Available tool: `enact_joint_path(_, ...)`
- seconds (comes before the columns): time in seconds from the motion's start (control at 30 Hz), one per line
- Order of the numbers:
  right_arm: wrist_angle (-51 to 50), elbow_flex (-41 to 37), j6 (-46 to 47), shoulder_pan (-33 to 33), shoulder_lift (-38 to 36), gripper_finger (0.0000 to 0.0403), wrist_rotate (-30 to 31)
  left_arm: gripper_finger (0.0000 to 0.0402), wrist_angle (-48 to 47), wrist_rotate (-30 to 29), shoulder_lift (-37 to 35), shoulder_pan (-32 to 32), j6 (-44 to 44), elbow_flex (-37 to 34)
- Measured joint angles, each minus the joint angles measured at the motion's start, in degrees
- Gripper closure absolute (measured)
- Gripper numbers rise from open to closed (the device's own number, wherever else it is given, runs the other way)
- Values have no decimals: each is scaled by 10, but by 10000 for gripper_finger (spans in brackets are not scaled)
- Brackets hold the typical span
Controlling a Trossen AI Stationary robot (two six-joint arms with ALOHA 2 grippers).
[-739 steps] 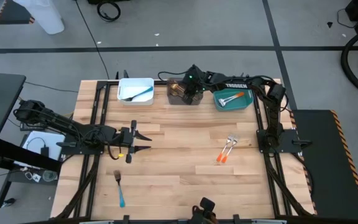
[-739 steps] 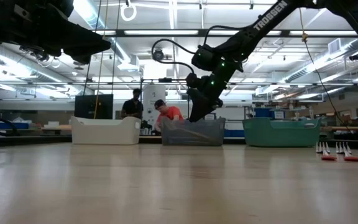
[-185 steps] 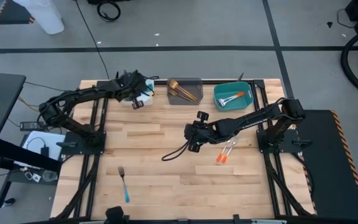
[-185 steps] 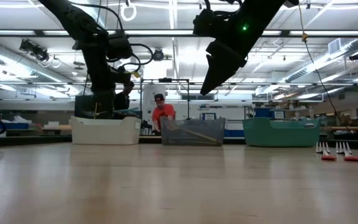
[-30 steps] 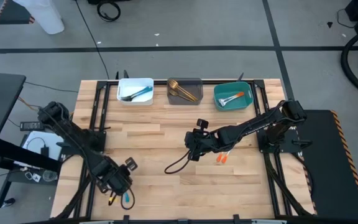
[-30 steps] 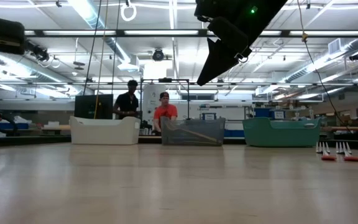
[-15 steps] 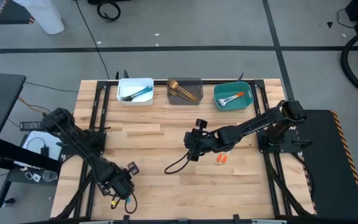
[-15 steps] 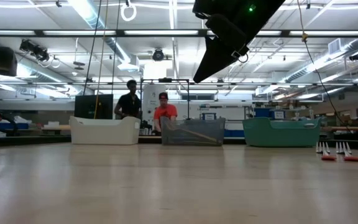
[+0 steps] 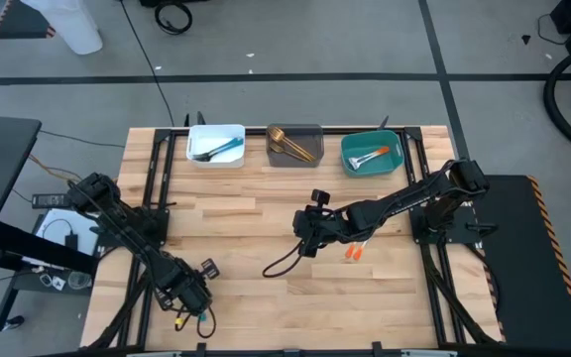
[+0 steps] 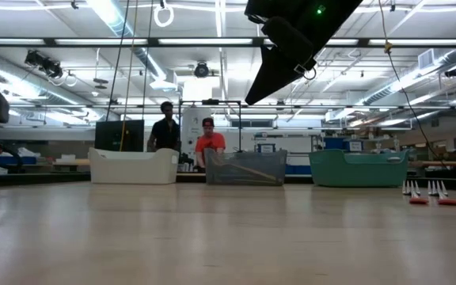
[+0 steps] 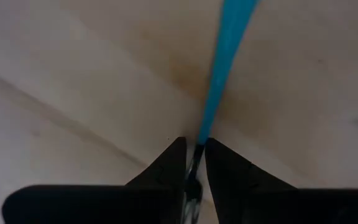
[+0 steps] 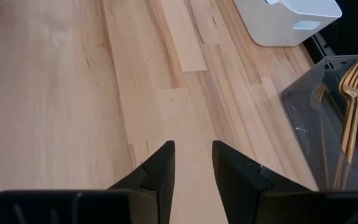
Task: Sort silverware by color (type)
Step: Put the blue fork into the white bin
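Left wrist view: left gripper (image 11: pixel 194 163) closing on blue-handled fork (image 11: pixel 225 68), flat near table (image 9: pixel 266 213) front-left corner. Thin, light, stiff, slippery; pinch neck. Right gripper (image 12: pixel 191 163) parted, empty, mid-table.

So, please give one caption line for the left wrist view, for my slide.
Left gripper closing its two dark fingers around the blue-handled utensil lying on the wooden table.

Robotics lab, strip lights (image 10: pixel 212 41), workbenches (image 10: pixel 54 162), two people (image 10: pixel 184 134) behind table
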Motion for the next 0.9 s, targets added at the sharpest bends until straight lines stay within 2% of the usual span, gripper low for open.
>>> enact_joint_path(0.33,3,0,1,0,0,286,0,335,28,6,-4,1,9,-26)
enact_joint_path(0.67,6,0,-3,0,0,286,0,386,35,15,-3,1,11,-33)
enact_joint_path(0.9,6,0,-3,0,0,286,-2,393,30,10,-9,1,11,-33)
